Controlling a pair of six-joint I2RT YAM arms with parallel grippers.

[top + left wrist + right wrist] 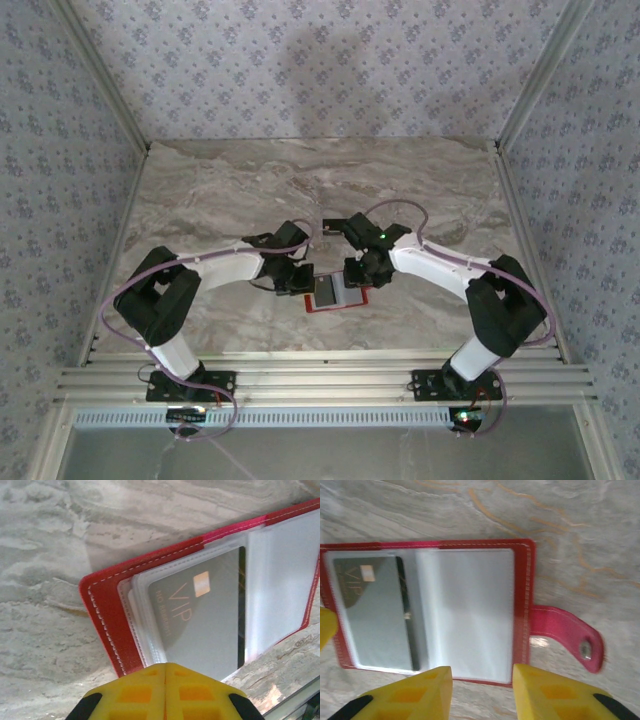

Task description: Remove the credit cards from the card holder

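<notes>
The red card holder (pixel 352 297) lies open on the marble table between both arms. A grey credit card (pixel 200 615) with gold "VIP" lettering, a chip and a dark strip along one edge sits in a clear sleeve on one half (pixel 375 615). The other half shows a whitish clear window (pixel 470 610). My left gripper (pixel 165 669) is shut, nothing between its yellow fingers, its tip at the holder's (pixel 107 615) edge by the card. My right gripper (pixel 482 674) is open, its fingers just off the near edge of the holder (pixel 522 580), level with the window half.
The holder's red tab (pixel 570 635) with a metal snap sticks out sideways onto the table. Marble table (pixel 230 190) stretches bare but for a dark card behind the arms. Patterned walls and metal rails (pixel 320 375) bound the workspace.
</notes>
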